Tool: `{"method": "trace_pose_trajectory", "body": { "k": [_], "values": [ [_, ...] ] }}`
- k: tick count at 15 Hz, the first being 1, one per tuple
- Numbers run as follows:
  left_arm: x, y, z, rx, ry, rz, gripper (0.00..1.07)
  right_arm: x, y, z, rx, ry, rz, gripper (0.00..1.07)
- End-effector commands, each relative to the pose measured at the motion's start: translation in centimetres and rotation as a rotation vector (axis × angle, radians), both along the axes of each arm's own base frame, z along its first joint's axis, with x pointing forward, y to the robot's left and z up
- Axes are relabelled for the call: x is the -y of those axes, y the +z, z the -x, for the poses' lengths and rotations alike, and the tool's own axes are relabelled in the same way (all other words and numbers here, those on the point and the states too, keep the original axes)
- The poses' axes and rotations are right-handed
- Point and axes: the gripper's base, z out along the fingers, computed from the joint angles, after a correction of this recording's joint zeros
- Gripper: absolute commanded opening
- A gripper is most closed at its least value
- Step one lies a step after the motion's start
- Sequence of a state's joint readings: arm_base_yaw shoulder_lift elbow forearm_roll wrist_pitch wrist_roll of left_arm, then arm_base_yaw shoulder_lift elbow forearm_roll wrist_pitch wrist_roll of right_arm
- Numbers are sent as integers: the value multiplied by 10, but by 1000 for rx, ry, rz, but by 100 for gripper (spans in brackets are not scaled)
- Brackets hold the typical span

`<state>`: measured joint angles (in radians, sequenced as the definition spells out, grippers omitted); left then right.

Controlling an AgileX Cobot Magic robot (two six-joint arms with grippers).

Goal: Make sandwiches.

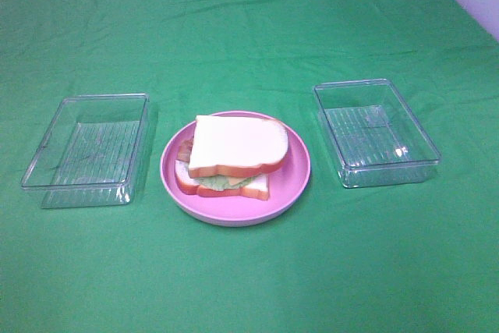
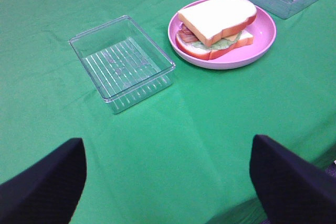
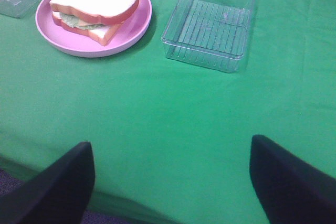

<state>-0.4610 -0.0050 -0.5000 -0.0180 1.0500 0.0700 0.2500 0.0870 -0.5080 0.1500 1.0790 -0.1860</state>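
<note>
Seeing the sandwich stacked on the plate mid-counter, trays empty at 9 and 3 o'clock, I judge assembly finished. Both my end effectors, left and right, hang spread, holding nothing; next I'd just park them.

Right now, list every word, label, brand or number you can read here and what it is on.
None: no readable text in any view.
The toy sandwich, pink plate, left clear tray, right clear tray and green cloth are unmarked; the trays' floors show only moulded ridges.
</note>
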Motion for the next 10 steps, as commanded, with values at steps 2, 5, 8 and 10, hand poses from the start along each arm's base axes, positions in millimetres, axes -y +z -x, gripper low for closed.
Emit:
{"method": "trace_pose_trajectory", "body": {
  "k": [2, 5, 8, 10],
  "values": [
    [-1, 0, 3, 19, -11, 16, 81, 0, 0, 0, 14, -9, -4, 77],
    [0, 0, 3, 20, 103, 14, 81, 0, 0, -1, 13, -106, -7, 77],
    [2, 0, 3, 22, 291, 11, 81, 0, 0, -2, 13, -197, -7, 77],
    [3, 0, 3, 23, 463, 9, 81, 0, 0, -3, 13, -270, -6, 77]
  ]
}}
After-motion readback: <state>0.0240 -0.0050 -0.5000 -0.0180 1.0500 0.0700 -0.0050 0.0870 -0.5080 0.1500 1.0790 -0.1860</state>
